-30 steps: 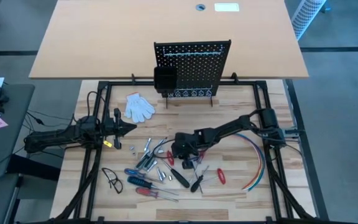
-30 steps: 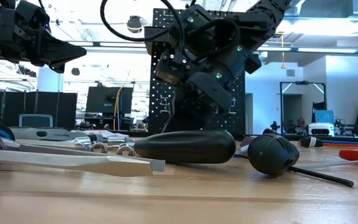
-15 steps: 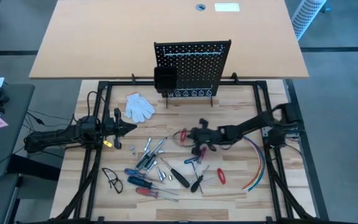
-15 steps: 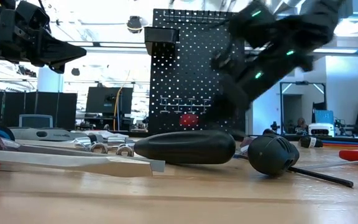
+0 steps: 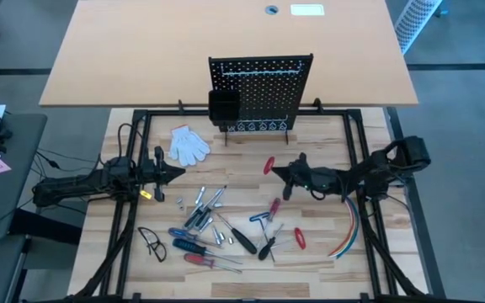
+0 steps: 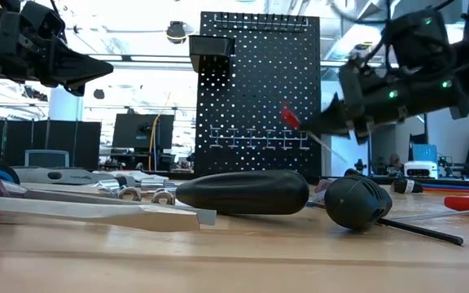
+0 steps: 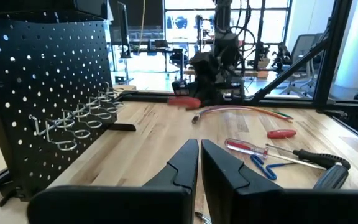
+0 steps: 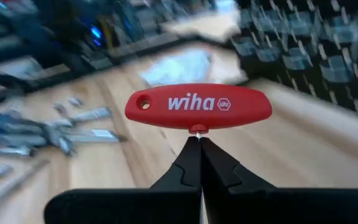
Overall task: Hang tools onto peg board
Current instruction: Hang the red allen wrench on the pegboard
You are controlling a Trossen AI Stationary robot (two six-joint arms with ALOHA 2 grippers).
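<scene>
The right gripper (image 5: pixel 286 175) is closed on the thin metal shaft of a red T-handle key (image 5: pixel 269 166), held above the table (image 5: pixel 327 143) in front of the peg board (image 5: pixel 259 88). Only the right wrist view shows the writing on the handle (image 8: pixel 198 106): white letters "wiha" with a small round logo beside them, and a hole at one end. In this view the handle lies crosswise to the fingers, and the shaft runs back between the closed fingertips.

From above, the key's shaft points along the arm, toward the left side of the table, and the red handle sits at the far tip. The low view adds the height: the key (image 6: pixel 290 117) is up in the air, level with the middle of the board (image 6: pixel 259 89), not touching it.

The left gripper (image 5: pixel 178 173) waits over the left part of the table, fingers together with only a thin gap, holding nothing. The other tools (image 5: pixel 217 231) lie scattered on the wood near the front.
</scene>
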